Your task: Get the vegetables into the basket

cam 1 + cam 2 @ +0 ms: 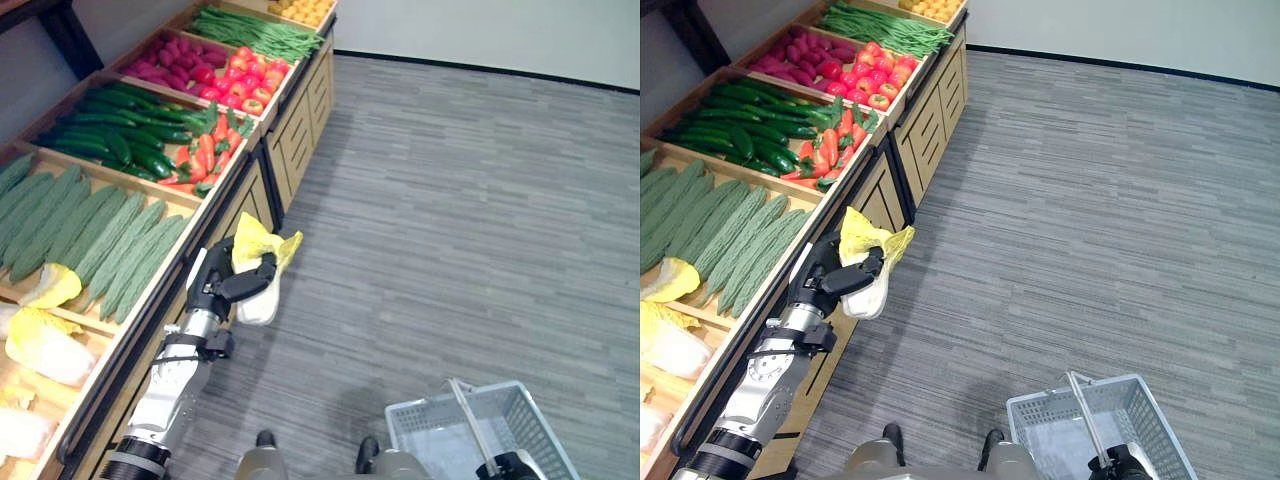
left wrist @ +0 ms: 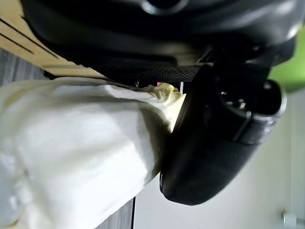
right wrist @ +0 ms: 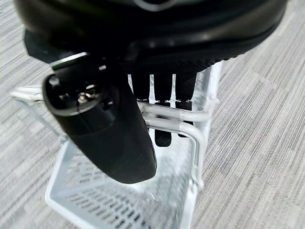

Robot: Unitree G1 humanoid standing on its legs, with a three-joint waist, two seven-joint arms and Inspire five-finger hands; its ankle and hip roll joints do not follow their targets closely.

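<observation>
**Cabbage held off the shelf, basket held low**

Left hand (image 1: 225,283) is out past the front edge of the wooden produce shelf (image 1: 215,205), above the grey plank floor (image 1: 460,200). Its fingers (image 1: 252,279) and thumb are clamped on a pale napa cabbage with a creamy white stalk and crinkled yellow leaf tips (image 1: 258,262); the leafy end points up, the white base hangs below the hand. In the left wrist view the stalk looks matte, ribbed, off-white, pressed against the thumb.

Right hand (image 3: 143,90) has its fingers curled round the wire handles of a white plastic mesh basket (image 1: 500,425) (inside looks empty), hanging low at the robot's right, well apart from the cabbage.

Shelf bins hold bitter gourds (image 1: 90,235), cucumbers (image 1: 120,135), carrots (image 1: 205,155), more cabbages (image 1: 45,345).
</observation>
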